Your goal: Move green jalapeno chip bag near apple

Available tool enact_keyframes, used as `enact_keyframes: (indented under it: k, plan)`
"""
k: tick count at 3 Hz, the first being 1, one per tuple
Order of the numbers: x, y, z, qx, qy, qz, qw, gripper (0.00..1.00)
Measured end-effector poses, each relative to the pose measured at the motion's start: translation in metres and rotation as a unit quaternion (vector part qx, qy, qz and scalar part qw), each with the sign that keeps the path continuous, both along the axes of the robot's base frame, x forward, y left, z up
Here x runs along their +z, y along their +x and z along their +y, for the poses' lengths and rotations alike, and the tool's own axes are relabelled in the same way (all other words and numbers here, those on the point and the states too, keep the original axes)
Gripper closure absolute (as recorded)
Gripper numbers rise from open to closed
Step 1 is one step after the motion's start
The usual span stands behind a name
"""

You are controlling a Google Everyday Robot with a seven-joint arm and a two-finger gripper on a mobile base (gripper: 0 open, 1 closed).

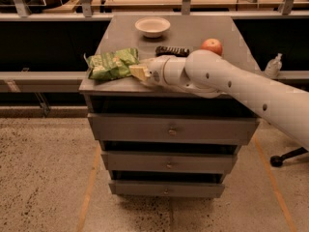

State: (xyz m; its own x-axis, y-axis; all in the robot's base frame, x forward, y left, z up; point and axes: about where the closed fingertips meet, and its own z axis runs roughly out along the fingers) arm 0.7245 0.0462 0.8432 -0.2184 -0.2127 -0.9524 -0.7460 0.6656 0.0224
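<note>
Bag (pixel 112 64), green and crinkly, lies at the front left corner of the surface (pixel 193 28), with its long side along the front edge. Apple (pixel 212 46) stands near the right edge, about halfway between front and back, well apart from the bag. A dark bar (pixel 172 50) lies flat in the middle of the surface, between the two and a little behind the line from one to the other.

The white arm (pixel 231 81) comes in from the right and crosses the front part of the surface, passing just in front of the apple. Its end effector (pixel 138 72), yellowish at the tip, is at the right end of the bag and touches it or nearly touches it. Whether it is spread or pinching the bag, I cannot tell.

A shallow white bowl (pixel 152 33) stands near the back edge, slightly left of the middle. Its inside shows only plain white. Under the surface are three drawers (pixel 169 129), all pushed shut, so their contents are hidden.

A small clear bottle (pixel 273 65) stands on a ledge beyond the right edge.
</note>
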Motion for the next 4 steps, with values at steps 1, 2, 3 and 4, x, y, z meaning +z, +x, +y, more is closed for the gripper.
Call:
enact_keyframes:
  k: [1, 2, 3, 4]
  plan:
    - [0.017, -0.01, -0.029, -0.028, -0.001, -0.012, 0.9995, 1.0]
    - [0.042, -0.03, -0.065, -0.077, -0.017, -0.035, 0.9963, 1.0]
    - [0.057, -0.053, -0.106, -0.135, -0.034, -0.044, 0.9892, 1.0]
    - [0.058, -0.069, -0.136, -0.176, -0.05, -0.042, 0.9823, 1.0]
